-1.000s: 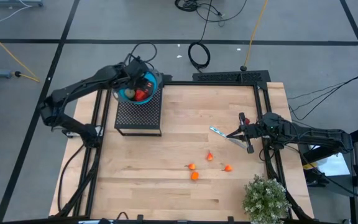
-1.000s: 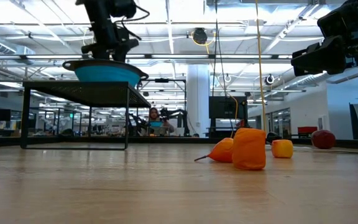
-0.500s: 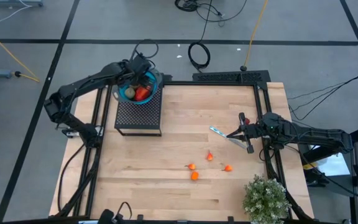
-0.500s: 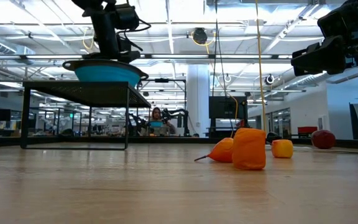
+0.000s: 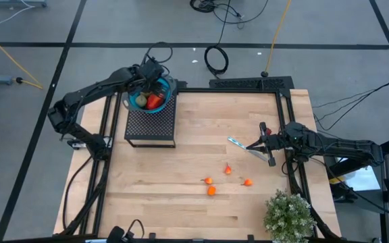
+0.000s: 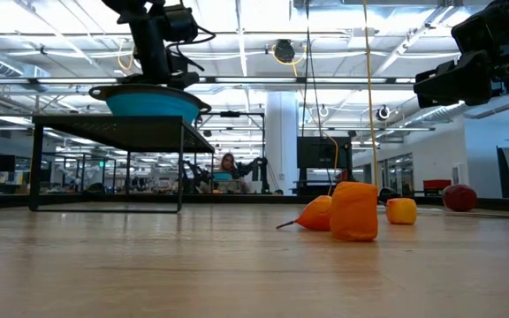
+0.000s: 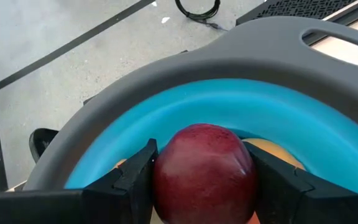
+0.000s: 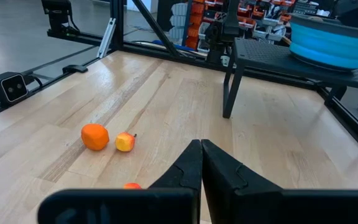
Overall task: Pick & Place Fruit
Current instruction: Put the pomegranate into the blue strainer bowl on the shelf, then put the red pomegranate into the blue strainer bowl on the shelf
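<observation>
A blue bowl [image 5: 159,108] with a grey rim stands on a black mesh stand [image 5: 150,125] at the table's far left. Inside lie a red-orange piece [image 5: 155,102] and a greenish oval [image 5: 140,101]. My left gripper [image 5: 151,84] hangs over the bowl, shut on a dark red fruit [image 7: 204,171]. Several tiny orange fruits [image 5: 212,191] lie on the bare wood near the table's middle. At the right edge my right gripper [image 5: 250,146] rests shut, beside the silvery-blue utensil [image 5: 236,142]. My left gripper pinches the dark red fruit by its two opposite sides [image 7: 165,180] between its two fingers [image 7: 134,180]. The fingers slant down from the table's left side. The fruit hangs over the inside of the blue bowl [image 7: 229,102]; whether it touches the fruit below cannot be told.
A bushy green potted plant [image 5: 289,214] stands at the near right corner. Black frame rails [image 5: 283,115] run along the table's left and right sides. In the low view a dark red round thing [image 6: 459,197] lies far right. Bare wood stretches between the stand and the orange fruits.
My left gripper has shifted a little toward the table's right edge and sunk slightly over the bowl, still shut on the dark red fruit, then has kept still.
</observation>
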Controlling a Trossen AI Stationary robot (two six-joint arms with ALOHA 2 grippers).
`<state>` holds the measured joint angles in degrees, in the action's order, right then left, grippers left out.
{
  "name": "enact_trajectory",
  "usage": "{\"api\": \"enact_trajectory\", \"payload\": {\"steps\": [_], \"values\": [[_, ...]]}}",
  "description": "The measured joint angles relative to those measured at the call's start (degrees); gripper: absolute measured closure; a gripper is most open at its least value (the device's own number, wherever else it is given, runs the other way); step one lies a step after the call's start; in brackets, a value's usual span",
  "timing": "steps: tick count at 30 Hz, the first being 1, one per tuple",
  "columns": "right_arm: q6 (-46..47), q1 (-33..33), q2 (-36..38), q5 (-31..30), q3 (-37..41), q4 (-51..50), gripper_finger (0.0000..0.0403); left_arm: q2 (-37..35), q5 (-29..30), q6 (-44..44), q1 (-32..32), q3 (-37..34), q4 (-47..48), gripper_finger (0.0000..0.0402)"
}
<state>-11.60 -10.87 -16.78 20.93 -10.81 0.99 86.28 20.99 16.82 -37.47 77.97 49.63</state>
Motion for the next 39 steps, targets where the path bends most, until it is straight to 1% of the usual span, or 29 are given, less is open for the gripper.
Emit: {"api": "enact_trajectory", "payload": {"steps": [4, 11, 16, 24, 30, 34, 37, 39], "values": [[0.0, 0.0, 0.0, 0.0, 0.0, 0.0, 0.0403, 0.0, 0.0, -0.2, 0.0, 0.0, 0.0, 0.0169], [0.0, 0.0, 0.0, 0.1, 0.0, 0.0, 0.0403, 0.0, -0.3, -1.8, 0.1, 0.0, 0.3, 0.0098], [1.3, 0.0, 0.0, 0.1, 0.0, 0.0, 0.0403, -2.5, -3.9, -2.9, 0.6, 0.0, 0.3, 0.0069], [1.5, 0.0, 0.0, 0.2, 0.0, 0.0, 0.0403, -9.9, -4.0, -4.7, 4.9, 0.0, 0.2, 0.0064], [4.9, 0.0, 0.0, 0.2, 0.0, -0.1, 0.0403, -13.9, -4.5, -5.9, 11.0, -0.4, 1.2, 0.0064], [6.6, 0.0, 0.0, 0.2, 0.0, -1.0, 0.0403, -16.9, -4.6, -7.2, 16.2, -4.7, -2.3, 0.0064], [6.6, 0.0, 0.0, -0.2, 0.0, -1.7, 0.0403, -20.0, -4.7, -7.7, 19.8, -9.9, -7.3, 0.0064], [6.5, 0.0, 0.0, -1.9, 0.0, -1.7, 0.0403, -22.6, -5.0, -7.8, 21.4, -13.6, -10.3, 0.0064]]}}
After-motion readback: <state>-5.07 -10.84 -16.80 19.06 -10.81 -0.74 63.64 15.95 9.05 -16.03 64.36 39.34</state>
